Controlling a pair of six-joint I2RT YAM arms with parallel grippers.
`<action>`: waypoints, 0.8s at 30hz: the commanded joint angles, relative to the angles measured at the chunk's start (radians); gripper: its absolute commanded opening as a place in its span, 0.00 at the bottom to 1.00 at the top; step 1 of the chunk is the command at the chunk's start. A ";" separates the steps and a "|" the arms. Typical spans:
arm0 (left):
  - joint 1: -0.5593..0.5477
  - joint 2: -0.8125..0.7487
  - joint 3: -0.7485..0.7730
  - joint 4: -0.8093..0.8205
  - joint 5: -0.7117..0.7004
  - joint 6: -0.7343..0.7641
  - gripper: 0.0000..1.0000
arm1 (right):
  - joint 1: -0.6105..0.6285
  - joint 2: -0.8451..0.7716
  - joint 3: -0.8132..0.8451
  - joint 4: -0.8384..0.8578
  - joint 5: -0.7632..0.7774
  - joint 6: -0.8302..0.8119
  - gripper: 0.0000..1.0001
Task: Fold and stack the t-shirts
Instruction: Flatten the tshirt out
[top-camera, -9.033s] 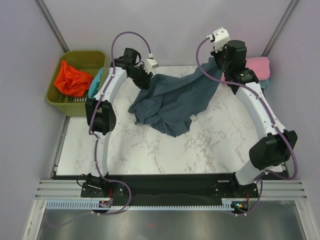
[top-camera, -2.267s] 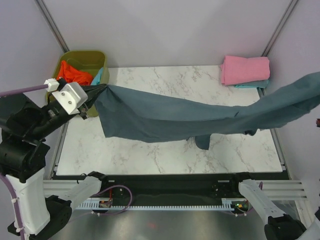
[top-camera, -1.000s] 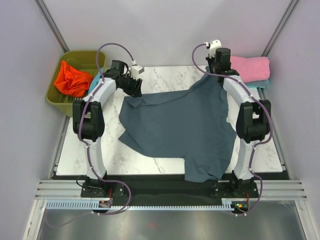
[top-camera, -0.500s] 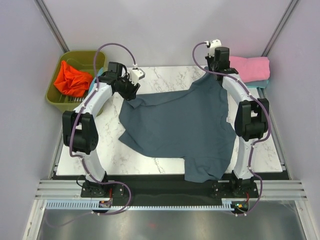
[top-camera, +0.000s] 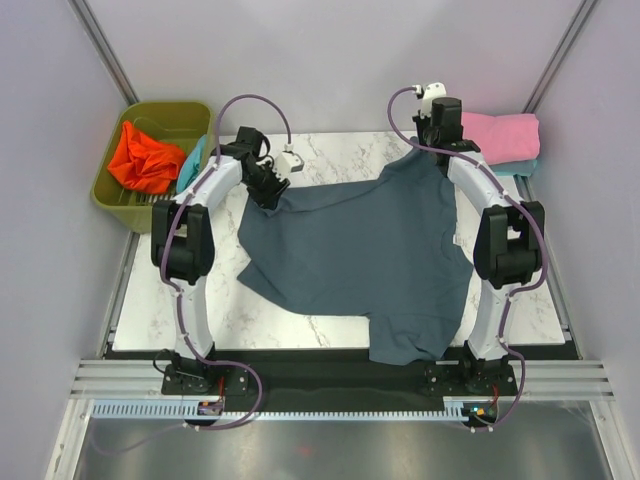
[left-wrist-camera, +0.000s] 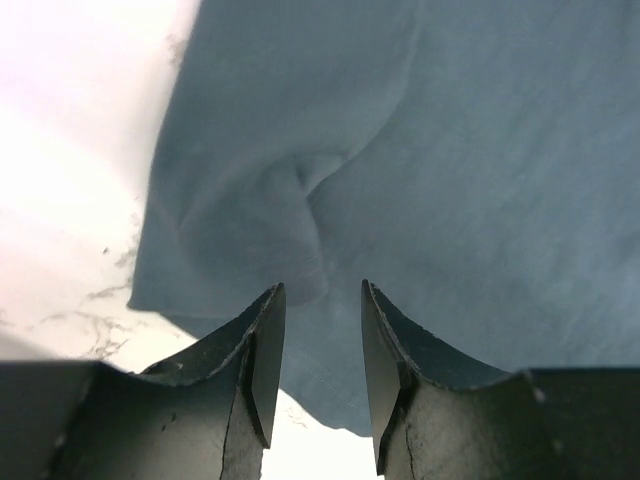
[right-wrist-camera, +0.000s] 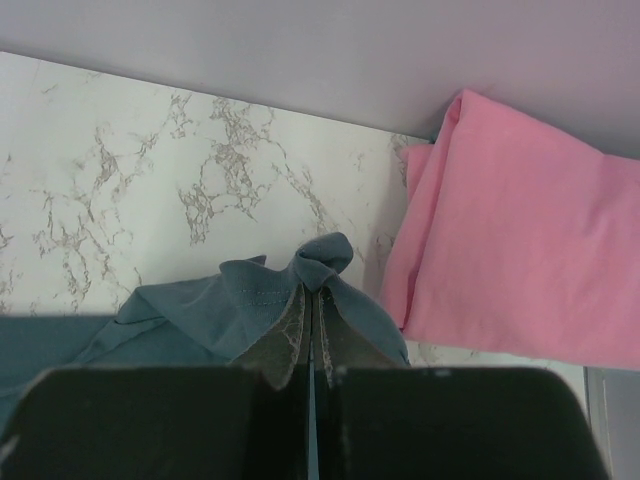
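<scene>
Overhead, slate t-shirt (top-camera: 360, 250): I see it spread mostly flat across the table (top-camera: 200, 290), with its near end hanging over the table's near edge.
Overhead, left gripper (top-camera: 268, 195): it sits at the shirt's far-left corner.
Overhead, right gripper (top-camera: 430, 148): it sits at the shirt's far-right corner, with the cloth drawn up to it in a peak.
Overhead, surroundings: a folded pink t-shirt (top-camera: 500, 135) lies on a teal t-shirt (top-camera: 522, 168) in the far-right corner, just beside the right gripper. The olive bin (top-camera: 165, 112) stands on the table's far-left corner and holds an orange-red t-shirt (top-camera: 140, 160). A teal cloth (top-camera: 192, 162) lies at its right wall, near the left arm.
Left wrist, left gripper (left-wrist-camera: 322, 290): released. I see the fingers apart above the slate t-shirt (left-wrist-camera: 480, 150), clamping nothing.
Left wrist, in the way: a raised fold (left-wrist-camera: 300, 210) lies just ahead of the gap. Bare table (left-wrist-camera: 70, 150) shows to the left.
Right wrist, right gripper (right-wrist-camera: 310, 295): clenched on a bunched pinch of the slate t-shirt (right-wrist-camera: 240, 290).
Right wrist, in the way: the pink t-shirt (right-wrist-camera: 510, 250) lies just to the right, and I can't tell whether it touches the bunch. The back wall (right-wrist-camera: 300, 40) is close beyond.
</scene>
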 joint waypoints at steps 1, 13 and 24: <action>-0.050 -0.010 0.053 -0.065 0.016 0.059 0.44 | 0.000 -0.052 -0.006 0.037 -0.004 0.013 0.00; -0.061 0.042 0.020 -0.115 -0.004 0.038 0.45 | 0.000 -0.042 0.005 0.037 -0.004 0.014 0.00; -0.043 0.174 0.166 -0.091 -0.099 0.032 0.49 | 0.002 -0.056 -0.012 0.037 -0.003 0.008 0.00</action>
